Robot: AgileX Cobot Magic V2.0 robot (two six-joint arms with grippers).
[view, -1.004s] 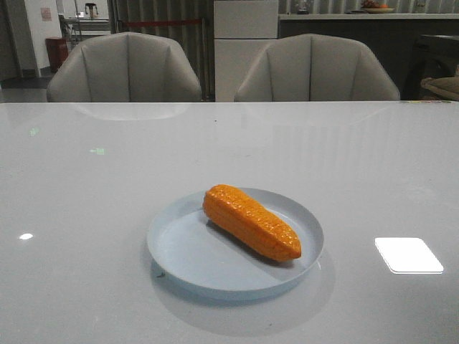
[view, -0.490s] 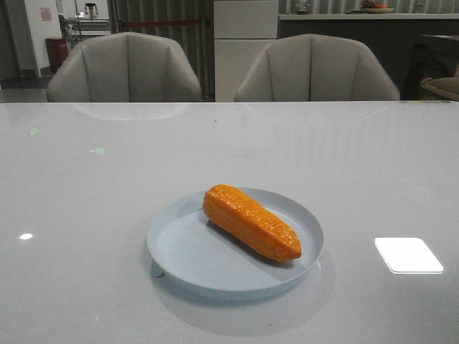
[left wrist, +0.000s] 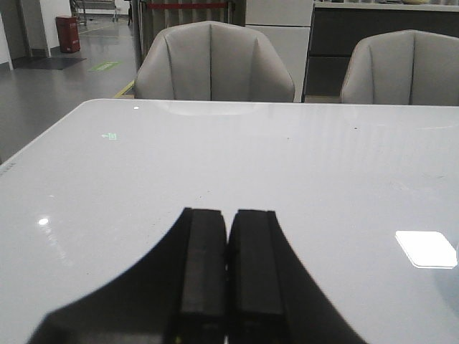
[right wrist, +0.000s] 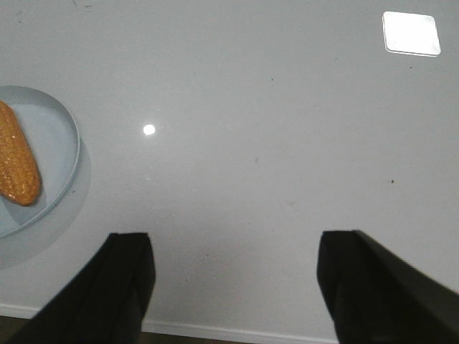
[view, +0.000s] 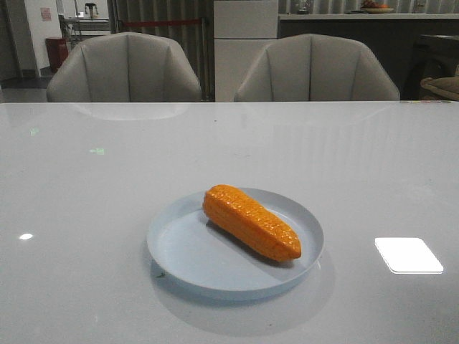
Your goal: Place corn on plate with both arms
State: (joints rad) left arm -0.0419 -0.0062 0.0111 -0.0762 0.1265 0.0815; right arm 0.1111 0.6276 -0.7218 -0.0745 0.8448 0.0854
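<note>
One corn [view: 251,222] lies on one plate [view: 179,251], both arms drawn back from it.

Nothing has shifted in the front view since the earlier frames: the cob lies on the same slant across the pale blue dish, thick end away from the robot, tip near the rim, on the grey table [view: 86,186]. That view shows two chairs [view: 125,68] behind the table and neither arm. The left gripper [left wrist: 229,276] appears only in its wrist view, jaws pressed together on nothing, bare tabletop ahead of them. The right gripper [right wrist: 237,283] stands with jaws wide apart and empty over the table's near edge; plate [right wrist: 68,154] and corn [right wrist: 16,161] sit well outside its left-hand finger [right wrist: 122,294].
</note>
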